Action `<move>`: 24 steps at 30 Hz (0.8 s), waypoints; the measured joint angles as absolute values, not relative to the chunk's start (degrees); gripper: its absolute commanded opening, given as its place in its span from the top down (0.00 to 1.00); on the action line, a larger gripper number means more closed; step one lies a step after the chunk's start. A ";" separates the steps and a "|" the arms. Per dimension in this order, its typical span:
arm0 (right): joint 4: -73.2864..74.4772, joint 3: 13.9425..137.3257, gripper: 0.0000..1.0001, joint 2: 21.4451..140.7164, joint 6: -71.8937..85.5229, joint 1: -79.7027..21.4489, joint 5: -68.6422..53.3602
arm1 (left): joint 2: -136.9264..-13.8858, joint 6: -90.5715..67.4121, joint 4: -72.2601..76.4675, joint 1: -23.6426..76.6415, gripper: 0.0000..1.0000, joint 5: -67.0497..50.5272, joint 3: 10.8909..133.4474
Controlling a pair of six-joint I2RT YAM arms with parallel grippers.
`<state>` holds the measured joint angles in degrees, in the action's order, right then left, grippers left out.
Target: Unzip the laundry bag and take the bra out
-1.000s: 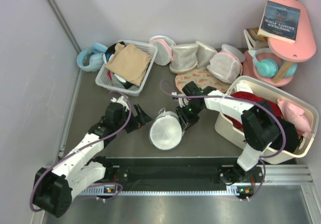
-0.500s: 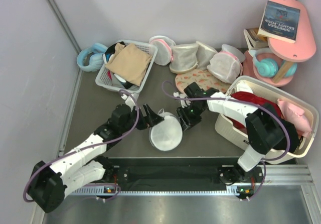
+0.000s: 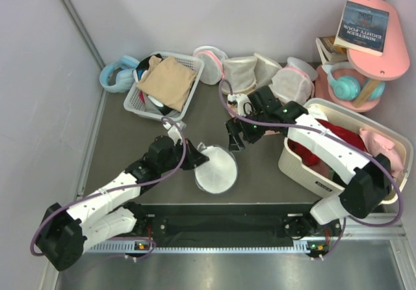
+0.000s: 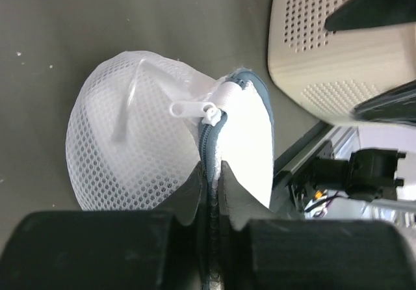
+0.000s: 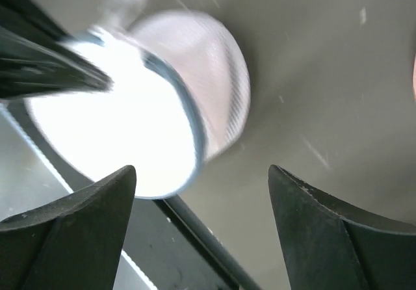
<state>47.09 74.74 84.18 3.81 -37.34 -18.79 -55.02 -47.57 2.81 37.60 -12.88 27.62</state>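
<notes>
A round white mesh laundry bag [image 3: 216, 171] lies on a dark grey desk [image 3: 123, 134] between two robot arms; the left tool [image 4: 209, 173] is pinched narrow on the bag's grey-white zipper rim [image 4: 209, 137], and the seam runs straight out from between its tips; just beyond those tips the white zipper pull [image 4: 190, 110] sticks out sideways, ungripped; the right tool [image 3: 235, 136] hangs wide and empty, near the bag but apart from it, with the bag below its jaws; the zipper looks closed; the bra shows in no view, presumably inside the bag; the step in hand appears to be anchoring the bag for unzipping; next, the right tool would need to descend, nip the pull and draw it along the rim while the left tool holds firm.
</notes>
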 measured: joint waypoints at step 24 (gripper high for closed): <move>19.73 59.09 1.00 83.50 -0.16 -41.06 -35.05 | -58.15 -31.46 -6.52 44.38 0.31 -15.51 35.24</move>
